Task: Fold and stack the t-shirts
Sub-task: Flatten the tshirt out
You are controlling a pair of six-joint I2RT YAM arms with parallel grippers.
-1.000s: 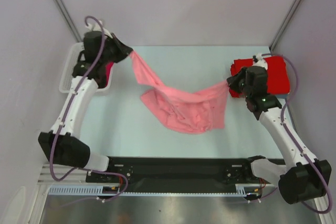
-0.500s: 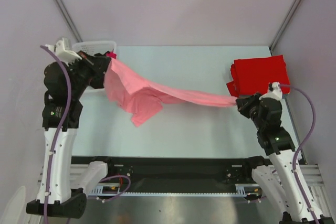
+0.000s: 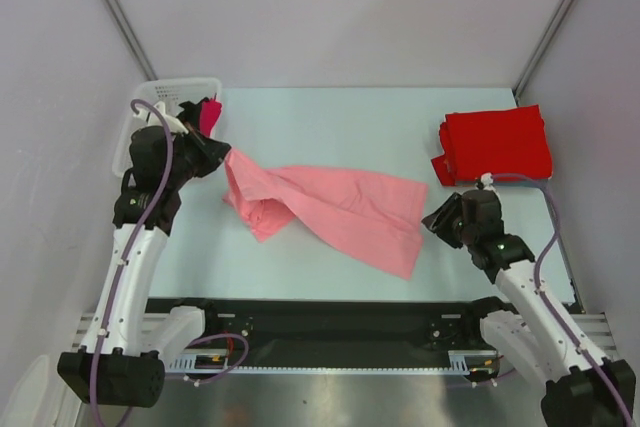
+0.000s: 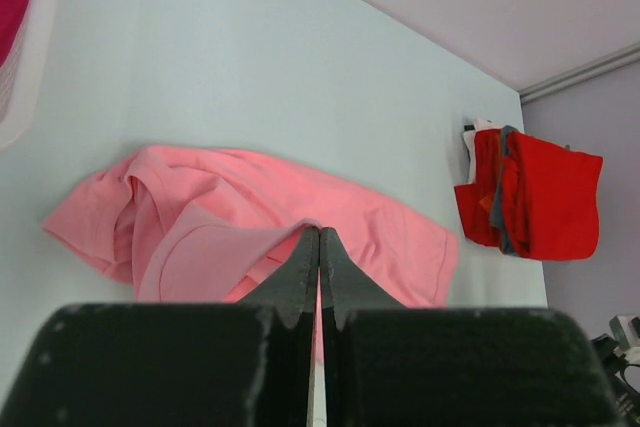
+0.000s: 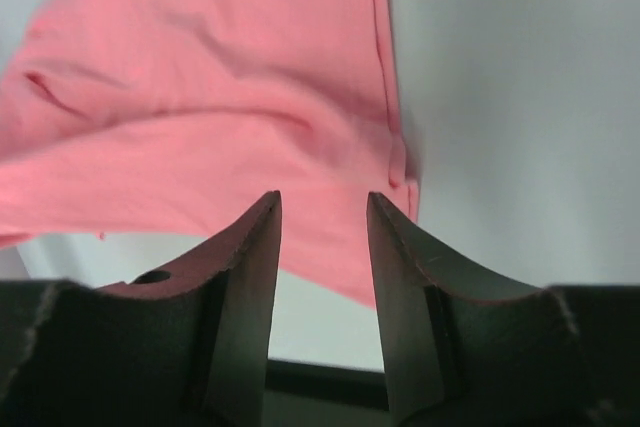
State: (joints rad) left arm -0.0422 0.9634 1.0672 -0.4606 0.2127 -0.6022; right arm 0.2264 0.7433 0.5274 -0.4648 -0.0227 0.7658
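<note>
The salmon pink t-shirt point(image 3: 340, 202) lies crumpled across the middle of the table. It also shows in the left wrist view point(image 4: 250, 217) and the right wrist view point(image 5: 200, 97). My left gripper point(image 3: 225, 154) is shut on its upper left corner, with a strip of pink cloth pinched between the jaws point(image 4: 319, 232). My right gripper point(image 3: 432, 219) is open and empty, just right of the shirt's right edge point(image 5: 322, 202). A stack of folded bright red t-shirts point(image 3: 495, 144) lies at the back right and also shows in the left wrist view point(image 4: 530, 202).
A white lattice basket point(image 3: 150, 107) stands at the back left with a dark red cloth point(image 3: 208, 112) hanging in it. The black rail point(image 3: 330, 322) runs along the table's near edge. Grey walls close in both sides.
The pink shirt was stretched in the air between both grippers. My right gripper has let go and opened. The shirt has dropped onto the table, with my left gripper still holding its corner.
</note>
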